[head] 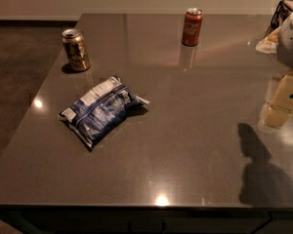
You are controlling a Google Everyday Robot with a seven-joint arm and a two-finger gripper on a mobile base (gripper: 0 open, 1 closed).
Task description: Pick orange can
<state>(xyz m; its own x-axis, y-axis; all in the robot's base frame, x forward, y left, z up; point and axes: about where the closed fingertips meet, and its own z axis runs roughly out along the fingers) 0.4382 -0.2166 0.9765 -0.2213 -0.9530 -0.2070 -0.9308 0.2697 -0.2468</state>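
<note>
The orange can [75,49] stands upright near the far left corner of the dark grey table [185,145]. It is golden-brown with a dark patterned label and a silver top. My gripper [283,101] shows as a pale cream block at the right edge of the view, hovering over the table's right side, far from the can. Nothing shows in it. Its shadow falls on the table in front of it.
A red cola can [191,27] stands at the far middle of the table. A blue and white chip bag [101,109] lies left of centre, in front of the orange can. A dark wire holder [282,11] sits at the far right.
</note>
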